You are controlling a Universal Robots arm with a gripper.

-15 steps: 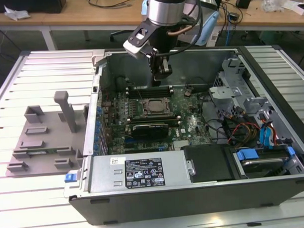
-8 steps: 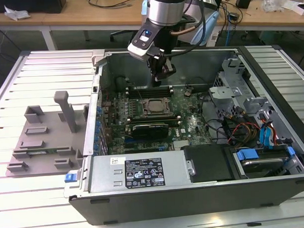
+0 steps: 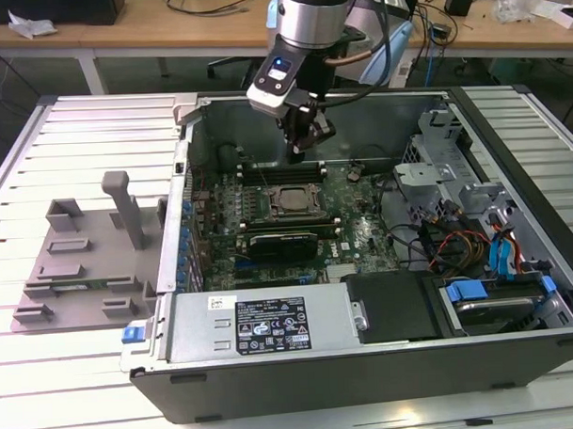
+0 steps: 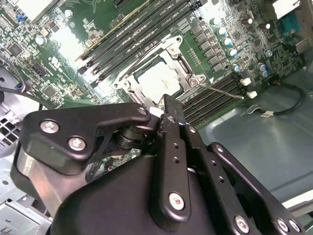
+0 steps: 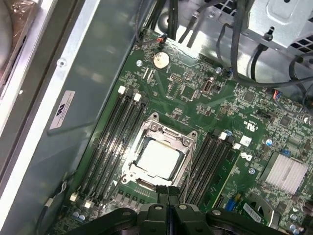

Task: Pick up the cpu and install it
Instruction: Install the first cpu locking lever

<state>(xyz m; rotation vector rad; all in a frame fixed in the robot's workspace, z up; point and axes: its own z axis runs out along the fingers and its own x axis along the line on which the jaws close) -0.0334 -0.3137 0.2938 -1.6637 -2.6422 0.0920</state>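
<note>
above the cpu [image 5: 157, 159], closed claw [image 5: 167, 191]

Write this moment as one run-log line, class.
end effector: shut, empty, above motherboard | cpu: lying in socket frame, not touched by end effector

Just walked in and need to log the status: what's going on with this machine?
A robot arm's gripper hangs over the open computer case, its fingers shut and holding nothing. The cpu lies in the motherboard socket, close to the fingertips in the first wrist view.
</note>
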